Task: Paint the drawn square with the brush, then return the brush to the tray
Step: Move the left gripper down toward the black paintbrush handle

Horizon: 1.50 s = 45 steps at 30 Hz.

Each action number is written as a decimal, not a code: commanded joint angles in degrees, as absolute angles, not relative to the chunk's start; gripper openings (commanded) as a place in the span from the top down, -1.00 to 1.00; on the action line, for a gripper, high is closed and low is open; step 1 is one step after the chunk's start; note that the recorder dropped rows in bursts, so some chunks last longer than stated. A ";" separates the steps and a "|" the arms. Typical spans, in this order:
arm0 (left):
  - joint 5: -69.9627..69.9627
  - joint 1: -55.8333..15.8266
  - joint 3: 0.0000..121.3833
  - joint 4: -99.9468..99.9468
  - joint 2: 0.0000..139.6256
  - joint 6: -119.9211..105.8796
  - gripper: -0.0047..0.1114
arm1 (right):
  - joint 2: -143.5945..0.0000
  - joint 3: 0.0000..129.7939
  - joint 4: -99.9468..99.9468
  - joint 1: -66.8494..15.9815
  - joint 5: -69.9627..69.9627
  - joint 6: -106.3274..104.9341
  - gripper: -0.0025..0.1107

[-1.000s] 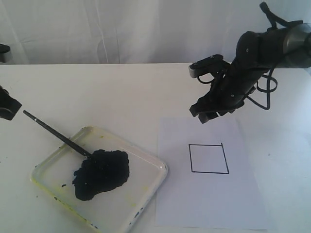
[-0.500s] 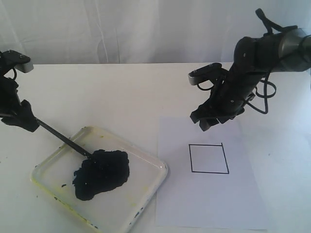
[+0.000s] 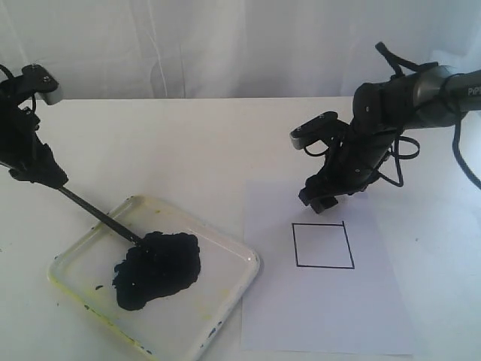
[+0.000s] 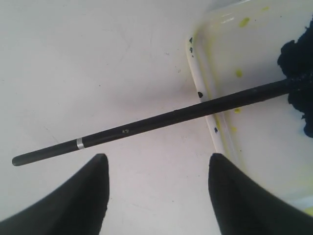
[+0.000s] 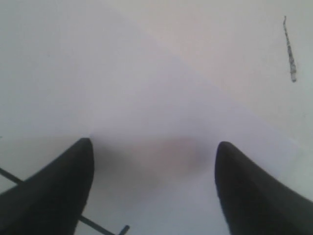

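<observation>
The thin black brush (image 3: 98,213) (image 4: 161,119) leans over the rim of the white tray (image 3: 225,301) (image 4: 203,98), its tip in the black paint blob (image 3: 158,268) (image 4: 298,73) and its handle end out on the table. My left gripper (image 3: 41,174) (image 4: 155,159) hovers open right by the handle end, not touching it. The drawn square (image 3: 323,246) on the white paper (image 3: 323,316) is white inside. My right gripper (image 3: 319,201) (image 5: 154,144) hangs open low over the paper's far edge, just beyond the square; a corner of its outline (image 5: 105,226) shows there.
White table (image 3: 188,143) all round, a white curtain behind. A thin dark mark (image 5: 290,51) lies on the table past the paper in the right wrist view.
My left arm has come into view and moved up to the brush's handle end. My right gripper has dropped lower and closer to the square's far side.
</observation>
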State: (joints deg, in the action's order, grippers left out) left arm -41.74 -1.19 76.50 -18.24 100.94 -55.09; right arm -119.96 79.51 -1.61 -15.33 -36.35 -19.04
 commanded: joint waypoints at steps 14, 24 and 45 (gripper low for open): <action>-42.74 -1.36 76.63 -19.30 103.23 -60.85 -0.17 | -121.05 79.93 -5.67 -15.36 -38.47 -19.19 -0.20; -43.07 -1.36 76.63 -17.45 103.33 -67.03 -0.17 | -121.39 79.93 -5.81 -15.36 -40.01 -19.19 -0.20; -36.39 -1.36 76.63 -18.95 109.29 -90.83 -0.17 | -121.39 79.93 -5.71 -15.36 -39.35 -19.19 -0.20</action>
